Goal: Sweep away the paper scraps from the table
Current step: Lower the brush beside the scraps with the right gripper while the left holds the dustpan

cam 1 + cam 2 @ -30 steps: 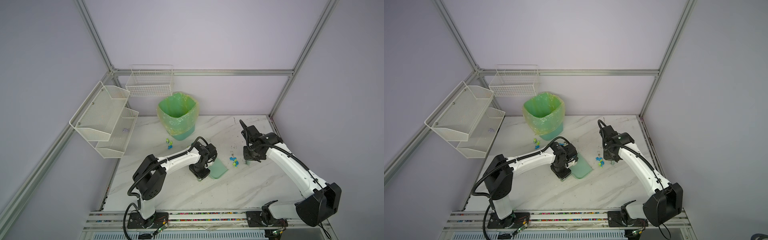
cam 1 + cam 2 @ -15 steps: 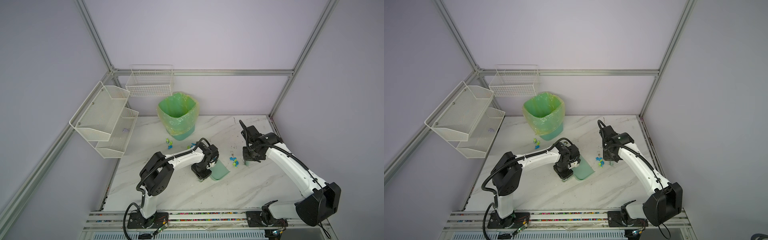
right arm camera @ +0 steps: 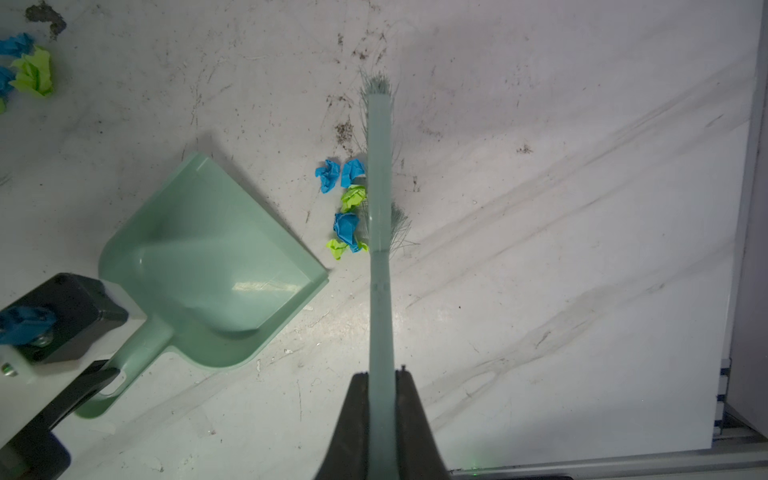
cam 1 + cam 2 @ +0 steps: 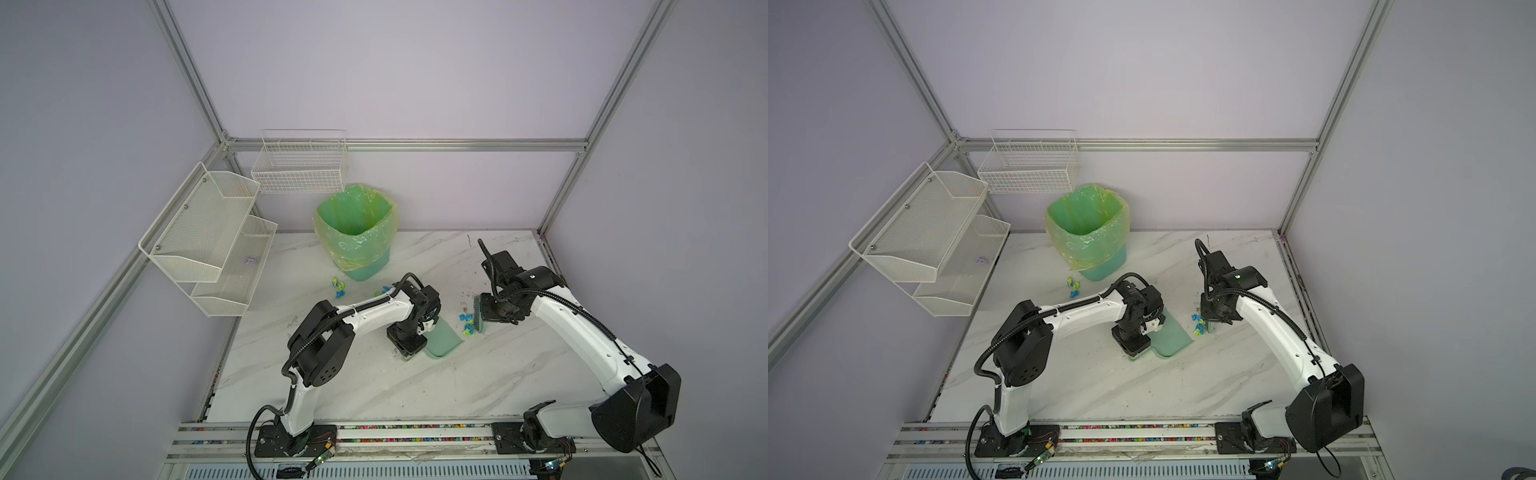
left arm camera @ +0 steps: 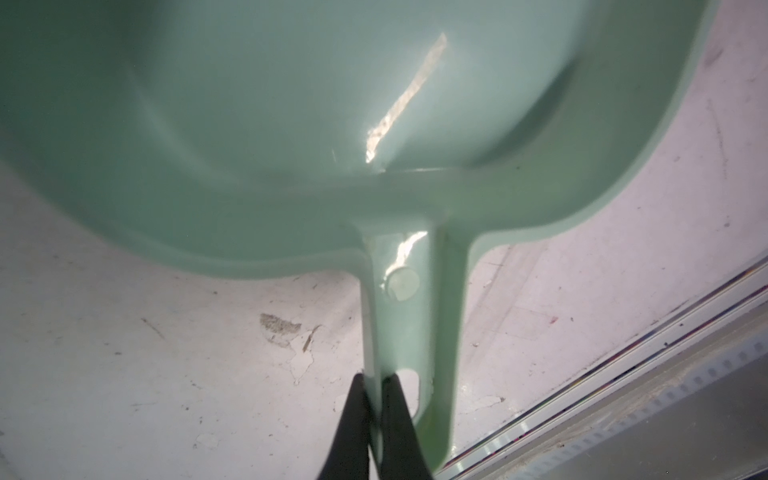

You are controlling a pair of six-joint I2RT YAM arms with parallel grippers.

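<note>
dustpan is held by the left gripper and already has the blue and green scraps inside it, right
No: the dustpan is empty. The left gripper holds its handle, but the paper scraps lie on the table between its lip and the brush, as the right wrist view shows.

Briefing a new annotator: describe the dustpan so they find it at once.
From the green-lined bin at the back of the table, come forward to mid-table. The dustpan lies there, handle pinched by the left end effector. Unlike the bin it is pale mint and shallow; unlike the slim brush nearby, broad.
</note>
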